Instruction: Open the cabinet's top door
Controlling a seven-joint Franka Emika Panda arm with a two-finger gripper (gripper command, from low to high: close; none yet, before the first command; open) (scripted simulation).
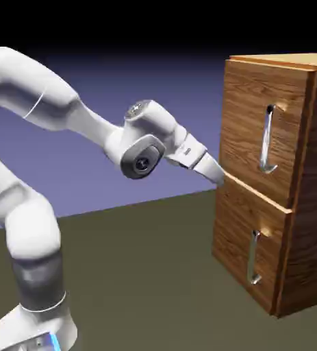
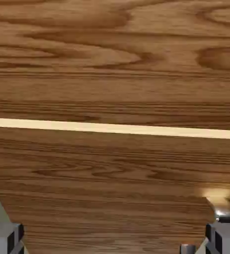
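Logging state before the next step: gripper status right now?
Gripper: open, fingertips wide apart, nothing held between them; the top door is closed.

Left of the top door (image 1: 246,130): open air, the arm (image 1: 144,147) crossing beside its lower part.
Above the top door: open air over the cabinet (image 1: 315,151).
Face of the top door: flat wood, a solid barrier behind the long handle (image 1: 266,140).
Long handle: bar juts from the top door, ends block up and down.
Below the top door: lower panel (image 1: 236,226), short handle (image 1: 252,257) sticking out.
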